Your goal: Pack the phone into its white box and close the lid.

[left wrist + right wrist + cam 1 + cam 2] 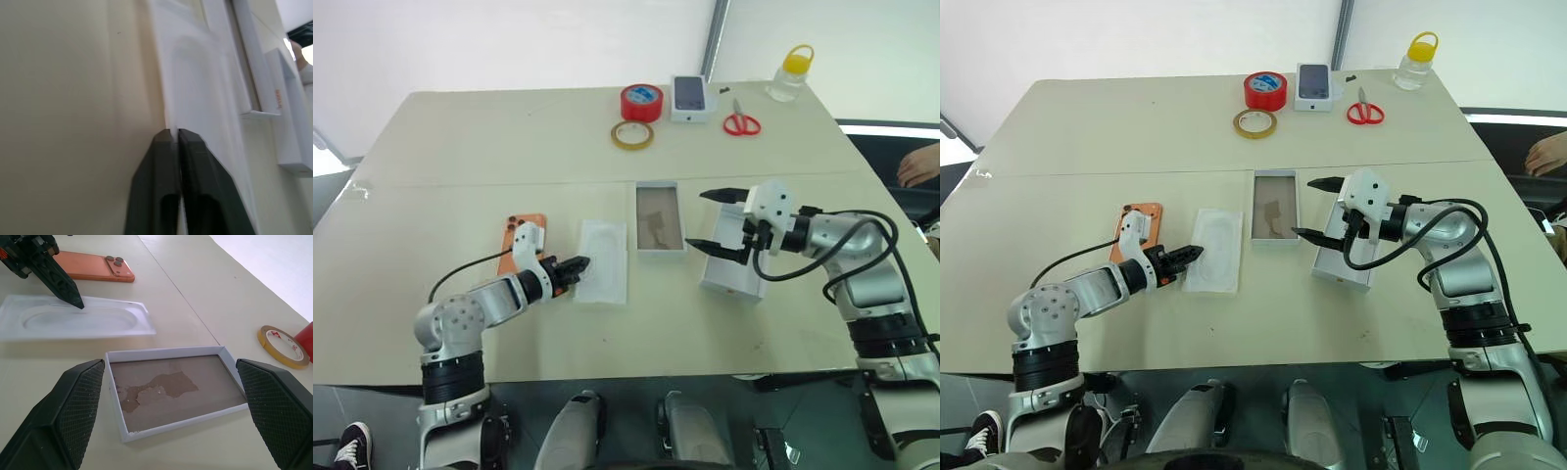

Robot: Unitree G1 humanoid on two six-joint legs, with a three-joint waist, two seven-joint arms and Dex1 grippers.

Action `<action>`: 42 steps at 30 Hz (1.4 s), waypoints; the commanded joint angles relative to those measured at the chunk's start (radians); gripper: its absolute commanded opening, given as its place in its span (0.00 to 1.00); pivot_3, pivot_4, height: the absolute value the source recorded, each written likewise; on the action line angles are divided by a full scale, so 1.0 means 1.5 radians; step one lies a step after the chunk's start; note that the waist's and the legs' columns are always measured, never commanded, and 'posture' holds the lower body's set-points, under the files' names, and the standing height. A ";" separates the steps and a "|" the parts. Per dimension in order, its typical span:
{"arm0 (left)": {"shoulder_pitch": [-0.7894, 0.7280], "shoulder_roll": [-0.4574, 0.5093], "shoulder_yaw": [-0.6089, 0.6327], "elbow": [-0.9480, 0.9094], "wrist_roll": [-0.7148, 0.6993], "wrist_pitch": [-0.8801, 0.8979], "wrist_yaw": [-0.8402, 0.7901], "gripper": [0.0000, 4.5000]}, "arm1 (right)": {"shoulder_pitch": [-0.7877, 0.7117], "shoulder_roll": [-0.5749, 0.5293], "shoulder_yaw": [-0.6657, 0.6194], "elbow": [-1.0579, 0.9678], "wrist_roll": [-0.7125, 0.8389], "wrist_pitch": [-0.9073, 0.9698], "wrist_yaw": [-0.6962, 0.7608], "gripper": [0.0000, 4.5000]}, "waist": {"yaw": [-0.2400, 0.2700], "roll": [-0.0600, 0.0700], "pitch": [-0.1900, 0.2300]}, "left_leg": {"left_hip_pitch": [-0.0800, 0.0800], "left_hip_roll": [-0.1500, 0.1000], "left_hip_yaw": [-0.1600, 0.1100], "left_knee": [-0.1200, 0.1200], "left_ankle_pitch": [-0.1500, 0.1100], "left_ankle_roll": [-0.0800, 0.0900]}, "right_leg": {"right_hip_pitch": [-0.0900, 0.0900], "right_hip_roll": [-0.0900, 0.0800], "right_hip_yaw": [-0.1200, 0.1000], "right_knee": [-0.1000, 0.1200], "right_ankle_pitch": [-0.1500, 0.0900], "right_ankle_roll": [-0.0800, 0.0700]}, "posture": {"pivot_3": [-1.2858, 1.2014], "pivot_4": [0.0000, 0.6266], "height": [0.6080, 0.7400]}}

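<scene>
- The left pincer (pixel 579 264) is seen with its two black fingers pressed together, their tips nipping the near left edge of a flat white insert sheet (pixel 604 260) that lies on the table (pixel 509 137).
- In the left wrist view the closed fingers (pixel 168 161) meet at the sheet's edge, with a sliver of white caught between the tips.
- The right pincer (pixel 716 219) is held above the table with its fingers spread wide apart and nothing between them; it points toward the white box (pixel 660 217).
- The white box is placed near the table's middle, open, with its brownish, patchy inner floor exposed; it sits just right of the insert sheet and apart from it.
- The phone (pixel 515 237) is laid back up on the table to the left of the insert sheet, with its camera lenses at the far corner; it is partly covered by the left arm.
- The lid (pixel 734 279) is found on the table below the right pincer, to the right of the white box.
- Along the far edge of the table are set a red tape roll (pixel 641 102), a yellowish tape ring (pixel 632 134), a small white box showing a dark phone (pixel 692 97), red-handled scissors (pixel 740 121) and a clear bottle with a yellow cap (pixel 790 74).
</scene>
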 commanded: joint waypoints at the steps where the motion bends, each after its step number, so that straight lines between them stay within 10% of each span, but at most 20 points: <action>1: 0.001 -0.013 0.033 0.003 -0.020 -0.003 0.014 0.01 | 0.000 0.009 0.002 -0.022 0.005 0.000 0.000 1.00 | 0.000 0.000 0.000 | 0.000 0.000 0.000 0.000 0.000 0.000 | 0.000 0.000 0.000 0.000 0.000 0.000 | 0.52 0.24 1.00; 21: -0.038 0.010 0.058 -0.034 -0.030 -0.088 0.071 0.01 | -0.132 0.114 0.183 0.191 -0.128 0.044 0.050 1.00 | -0.001 0.000 0.000 | 0.000 0.000 0.000 0.000 0.002 -0.003 | -0.001 0.000 0.000 0.000 0.000 0.000 | 0.52 0.24 1.00; 24: -0.027 0.007 0.054 -0.049 -0.029 -0.101 0.075 0.00 | -0.154 0.128 0.181 0.237 -0.136 0.026 0.050 0.81 | -0.001 -0.001 0.000 | 0.000 0.000 0.000 0.000 0.002 -0.003 | -0.001 0.000 0.000 0.000 0.000 0.000 | 0.52 0.24 1.00; 31: -0.024 0.000 0.053 -0.062 -0.032 -0.117 0.091 0.00 | -0.142 0.134 0.197 0.244 -0.171 -0.010 0.059 0.01 | -0.001 0.000 0.000 | -0.001 0.000 0.000 0.000 0.002 -0.003 | -0.001 0.000 0.000 0.000 0.000 0.000 | 0.52 0.24 1.00; 42: -0.084 -0.018 0.077 -0.040 -0.086 -0.115 0.126 0.00 | -0.081 0.190 0.217 0.018 -0.159 0.111 0.028 0.01 | -0.003 -0.001 0.000 | -0.001 0.000 0.000 0.000 0.002 -0.003 | -0.002 0.000 0.000 0.001 0.000 0.000 | 0.52 0.24 1.00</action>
